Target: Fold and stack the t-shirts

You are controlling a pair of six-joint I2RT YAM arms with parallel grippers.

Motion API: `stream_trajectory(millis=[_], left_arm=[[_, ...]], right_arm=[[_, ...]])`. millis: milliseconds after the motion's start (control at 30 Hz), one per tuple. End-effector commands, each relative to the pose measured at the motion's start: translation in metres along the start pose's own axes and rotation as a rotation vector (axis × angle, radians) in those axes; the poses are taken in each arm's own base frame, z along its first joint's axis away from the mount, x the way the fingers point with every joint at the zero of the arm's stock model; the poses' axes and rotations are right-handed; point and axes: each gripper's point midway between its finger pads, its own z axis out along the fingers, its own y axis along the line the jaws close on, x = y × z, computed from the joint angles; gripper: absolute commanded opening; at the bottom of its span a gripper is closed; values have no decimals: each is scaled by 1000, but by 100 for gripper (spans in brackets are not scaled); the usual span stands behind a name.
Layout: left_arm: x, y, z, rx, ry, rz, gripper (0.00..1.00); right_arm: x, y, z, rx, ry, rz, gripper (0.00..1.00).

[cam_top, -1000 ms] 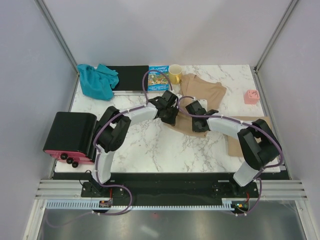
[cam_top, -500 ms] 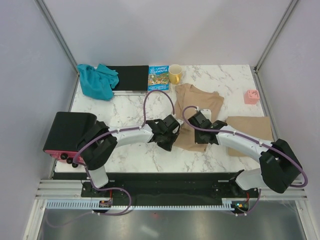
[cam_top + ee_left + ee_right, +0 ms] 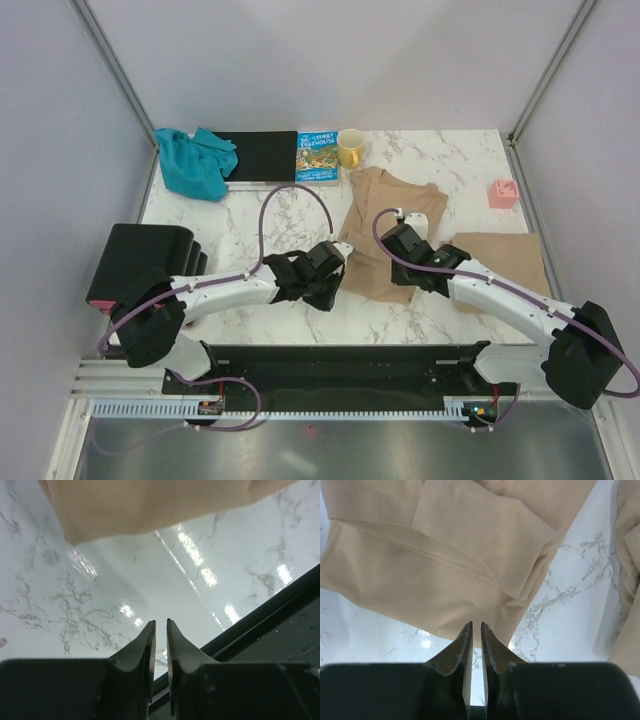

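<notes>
A tan t-shirt (image 3: 390, 215) lies in the middle of the marble table, with a sleeve folded in over the body (image 3: 470, 535). My left gripper (image 3: 333, 276) is shut and empty, low over bare marble just left of the shirt's near corner (image 3: 150, 505). My right gripper (image 3: 396, 240) is shut and empty, over the shirt near its edge; its fingertips (image 3: 468, 630) hold no cloth. A second tan shirt (image 3: 505, 255) lies folded at the right. A teal garment (image 3: 192, 162) lies crumpled at the back left.
A black board (image 3: 262, 155), a picture book (image 3: 318, 157) and a yellow mug (image 3: 351, 148) stand along the back edge. A pink block (image 3: 502, 193) sits at the right. A black box (image 3: 140, 265) is at the left edge. The table's front edge (image 3: 260, 625) is close to my left gripper.
Both grippers have moved toward the front edge and the tan shirt has come nearer with them. The left gripper now sits off the cloth, to its left.
</notes>
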Motion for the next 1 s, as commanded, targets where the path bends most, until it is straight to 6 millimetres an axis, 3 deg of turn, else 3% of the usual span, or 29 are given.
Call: stream_trajectory(millis=[0, 267, 367, 433, 467, 500, 633, 800, 833, 967], left_arm=[[-68, -4, -20, -34, -196, 25, 22], [-110, -9, 15, -47, -182, 64, 22], [-113, -6, 36, -53, -159, 68, 21], [-108, -4, 52, -52, -130, 60, 13], [-101, -3, 59, -47, -111, 55, 6], [-94, -1, 67, -45, -90, 45, 4], [-58, 4, 78, -31, -8, 10, 2], [-23, 14, 67, -33, 15, -44, 2], [-6, 16, 66, -22, 50, -51, 2], [17, 12, 55, 32, 63, -102, 2]], right_arm=[[-17, 4, -1, 20, -41, -22, 18], [7, 7, 35, 42, 28, -59, 17], [17, 6, 46, 59, 59, -81, 17], [27, 6, 54, 66, 101, -103, 10], [30, 5, 56, 70, 114, -106, 8], [34, 5, 58, 69, 127, -111, 0], [55, 1, 62, 63, 187, -123, 0], [74, 3, 60, 29, 235, -139, 0], [80, 3, 60, 28, 251, -149, 0], [100, 15, 58, 8, 277, -233, 0]])
